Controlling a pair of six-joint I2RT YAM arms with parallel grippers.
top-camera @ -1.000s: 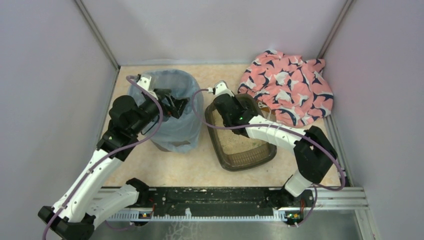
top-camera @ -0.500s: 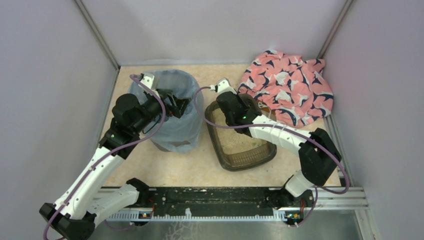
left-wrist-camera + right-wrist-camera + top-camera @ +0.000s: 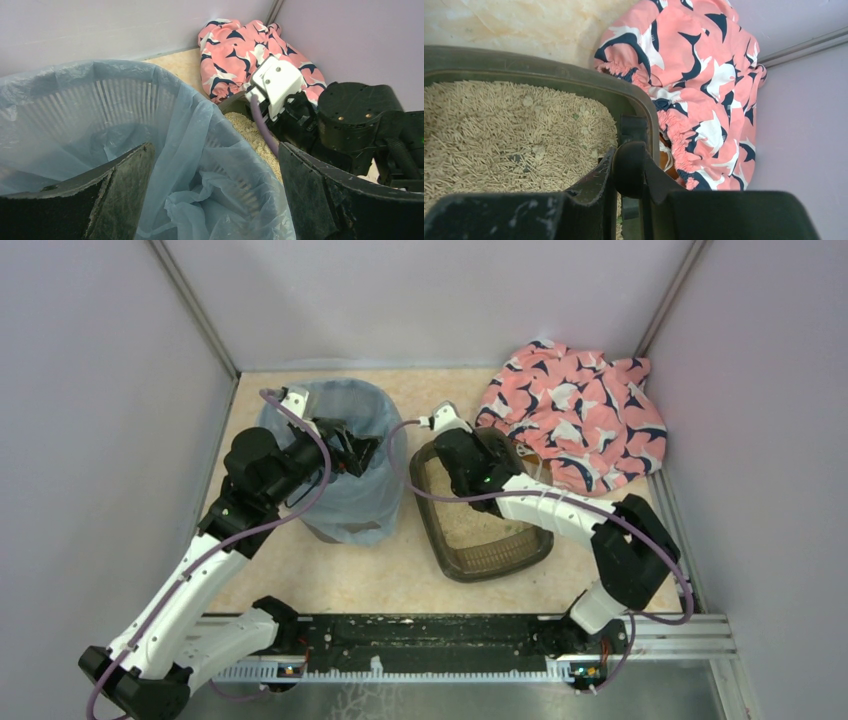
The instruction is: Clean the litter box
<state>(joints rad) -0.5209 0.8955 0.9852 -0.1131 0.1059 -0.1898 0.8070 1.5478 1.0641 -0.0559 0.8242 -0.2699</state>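
Note:
The litter box (image 3: 492, 562), a dark brown tray of beige litter, lies right of the round bin (image 3: 345, 502) lined with a blue bag. My right gripper (image 3: 463, 464) hangs over the box's far end. In the right wrist view it (image 3: 630, 162) is shut on a black round-ended handle (image 3: 629, 172), apparently the scoop's, by the box's rim (image 3: 524, 64); the scoop's head is hidden. My left gripper (image 3: 362, 452) is open over the bin. In the left wrist view its jaws (image 3: 215, 200) straddle the bagged rim (image 3: 200, 125), nothing held.
A pink cloth with a navy-and-white sea-animal print (image 3: 575, 420) is heaped at the back right, touching the box's far right side. Grey walls close in the back and both sides. The bin and the box stand close together.
My right gripper has shifted slightly over the box's far end, keeping its hold. My left gripper has edged a little farther over the bin.

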